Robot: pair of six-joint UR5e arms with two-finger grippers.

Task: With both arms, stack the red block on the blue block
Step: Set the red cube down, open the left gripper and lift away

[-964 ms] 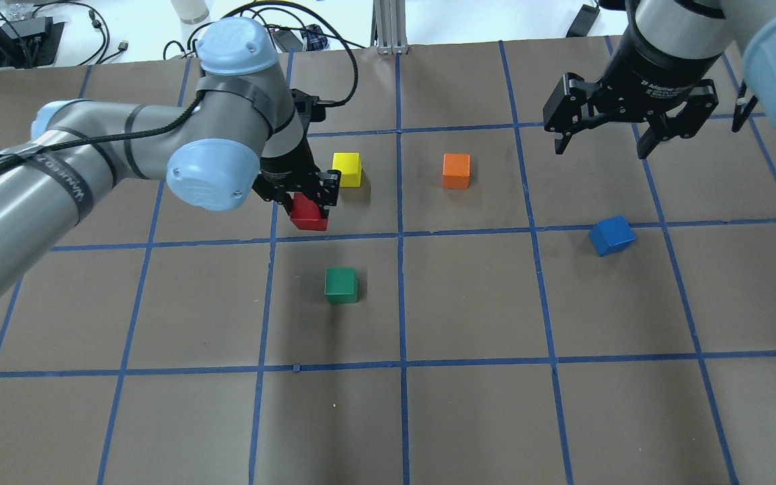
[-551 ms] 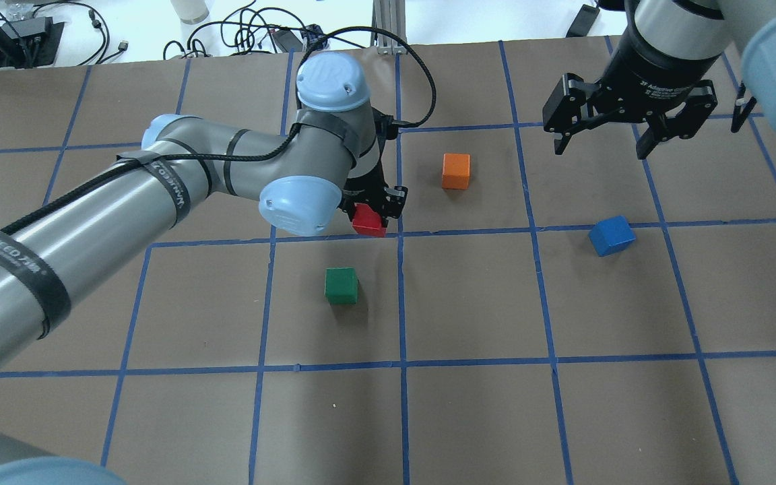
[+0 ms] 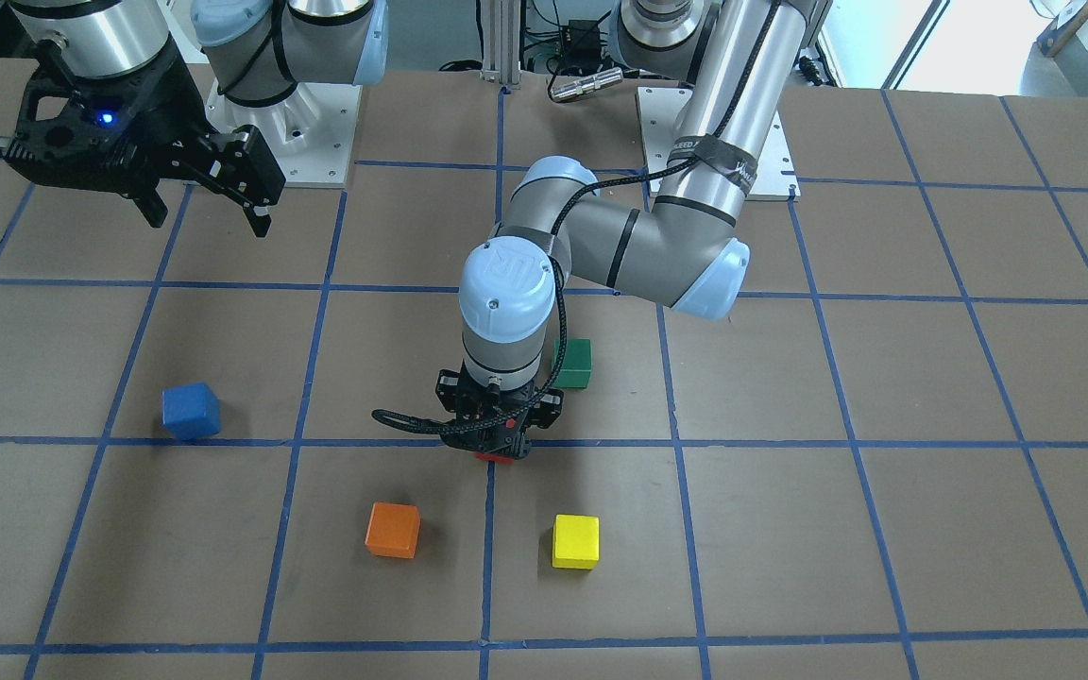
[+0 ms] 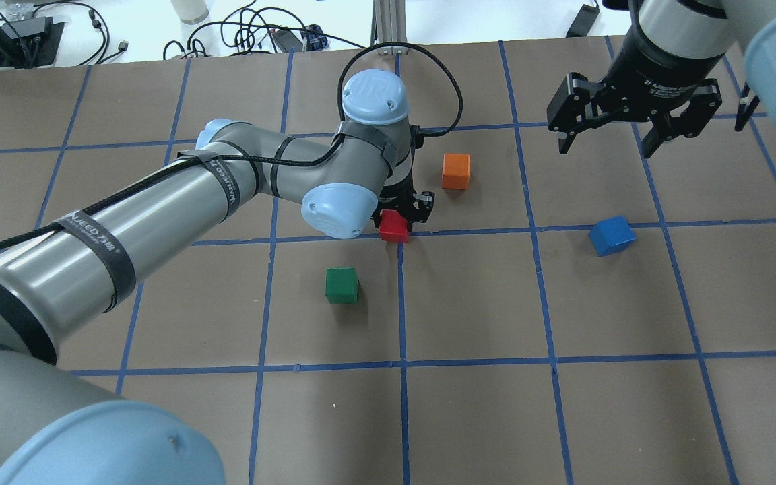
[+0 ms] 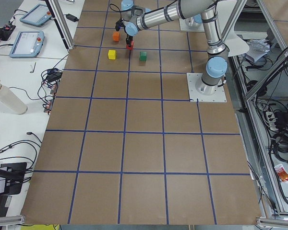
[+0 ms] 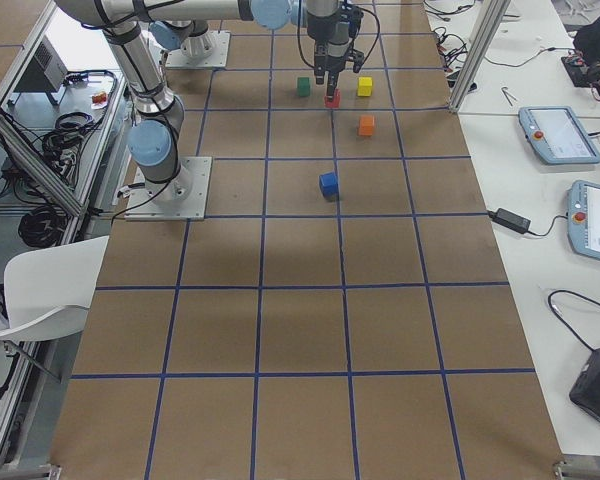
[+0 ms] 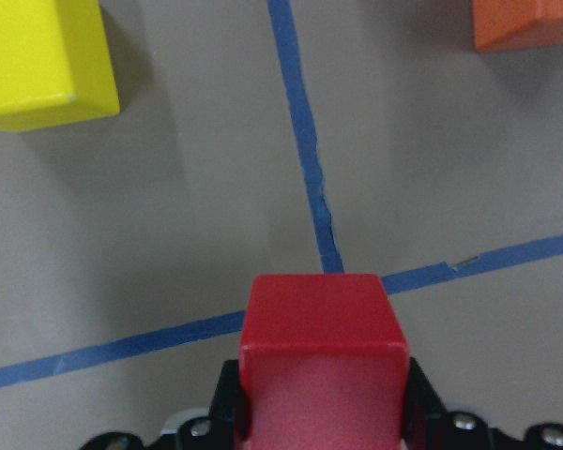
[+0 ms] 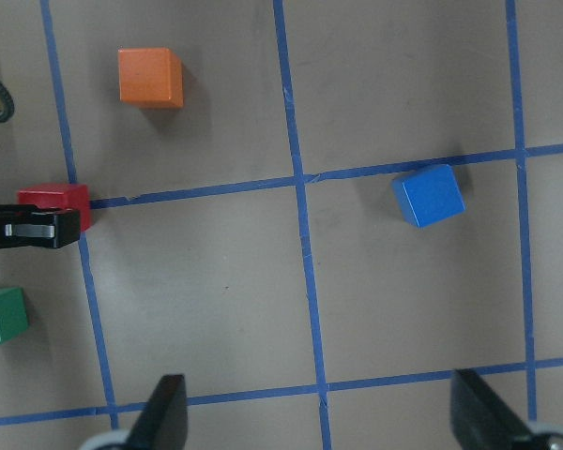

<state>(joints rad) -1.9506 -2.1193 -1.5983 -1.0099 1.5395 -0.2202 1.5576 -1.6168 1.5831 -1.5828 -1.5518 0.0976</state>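
Note:
My left gripper [image 4: 403,219] is shut on the red block [image 4: 393,225] and holds it low over a crossing of blue tape lines at mid-table. The block fills the bottom of the left wrist view [image 7: 324,366] between the fingers. It barely shows under the wrist in the front view [image 3: 495,456]. I cannot tell whether it touches the table. The blue block [image 4: 611,235] lies alone, slightly turned, to the right; it also shows in the front view [image 3: 191,410] and the right wrist view [image 8: 431,195]. My right gripper [image 4: 603,151] hangs open and empty, high beyond the blue block.
A green cube [image 4: 341,285] sits just near-left of the red block. An orange cube [image 4: 456,170] sits just beyond it to the right. A yellow cube [image 3: 575,541] lies beyond it to the left, hidden under my left arm in the overhead view.
My left arm has swung right with the red block, from beside the yellow cube to the tape crossing near the orange cube. The right gripper has hardly moved.

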